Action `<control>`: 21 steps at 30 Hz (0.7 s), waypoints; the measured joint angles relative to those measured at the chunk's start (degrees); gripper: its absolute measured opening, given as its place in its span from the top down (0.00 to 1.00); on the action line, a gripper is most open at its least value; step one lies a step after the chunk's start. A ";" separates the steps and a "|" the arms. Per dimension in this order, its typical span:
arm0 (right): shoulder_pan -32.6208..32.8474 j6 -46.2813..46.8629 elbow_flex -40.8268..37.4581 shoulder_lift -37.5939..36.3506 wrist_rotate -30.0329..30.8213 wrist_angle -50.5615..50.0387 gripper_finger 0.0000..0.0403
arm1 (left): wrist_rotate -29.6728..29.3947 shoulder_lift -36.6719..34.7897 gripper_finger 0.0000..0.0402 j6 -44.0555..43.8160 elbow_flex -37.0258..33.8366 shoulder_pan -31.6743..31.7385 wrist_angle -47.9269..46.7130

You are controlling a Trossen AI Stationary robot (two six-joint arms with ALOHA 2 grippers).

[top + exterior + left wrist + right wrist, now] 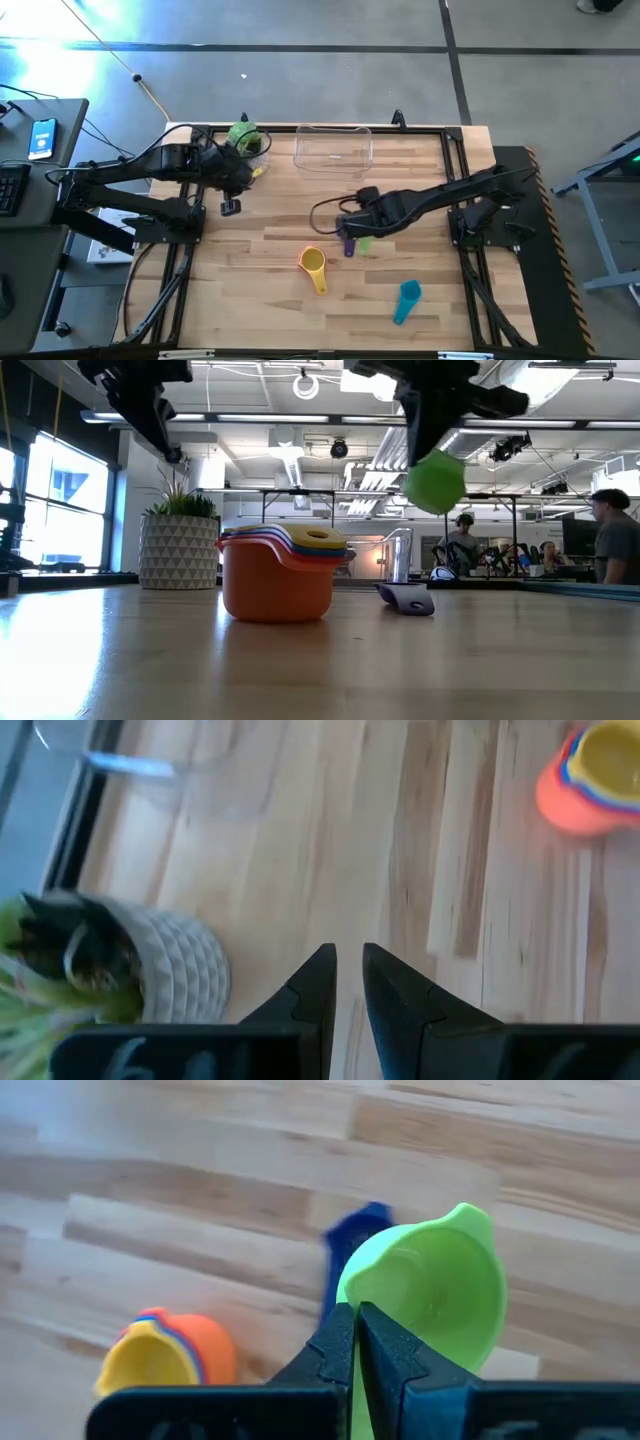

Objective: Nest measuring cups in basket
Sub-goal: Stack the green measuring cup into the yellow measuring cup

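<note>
My right gripper [352, 234] hangs over the middle of the table, shut on a green measuring cup [430, 1295], which shows in the low view as the green cup [436, 482] high above the tabletop. Below it a purple cup [348, 247] lies on the wood. A nested stack with an orange cup outside and a yellow one on top [312, 262] stands on its base nearer the front. A teal cup [407, 300] lies at the front right. The clear basket [333, 148] stands at the far edge. My left gripper [346, 982] hovers by the plant, fingers nearly together, holding nothing. My right gripper holds the green cup at its rim [352, 1292], on the side opposite the spout [467, 1212]; the shut fingers hide the exact spot. The fingers slant down from above. The cup is lifted clear of the table, tilted, its hollow facing the wrist.
A green plant in a white patterned pot [246, 138] stands at the far left, beside the basket and close to my left gripper. A black frame [450, 150] borders the tabletop. Bare wood lies between the stack and the basket. People sit in the room beyond.
</note>
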 joint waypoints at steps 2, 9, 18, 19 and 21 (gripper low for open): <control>0.00 -2.11 3.67 2.65 0.00 -0.04 1.00 | 0.01 0.00 0.89 -0.05 0.00 0.00 -2.34; 0.05 -8.07 17.09 12.07 0.09 -0.54 1.00 | 0.01 0.00 0.89 -0.46 0.00 0.00 -6.03; 1.19 -18.11 32.64 22.20 -0.19 -0.67 1.00 | 0.01 0.00 0.89 -2.15 0.00 0.00 -7.21; 1.40 -19.36 34.03 23.15 -0.46 -0.50 1.00 | 0.01 0.00 0.89 -2.27 0.00 0.00 -7.20; 1.81 -21.60 36.19 24.77 -1.01 -0.32 1.00 | 0.00 0.00 0.89 -2.59 0.00 -0.01 -7.15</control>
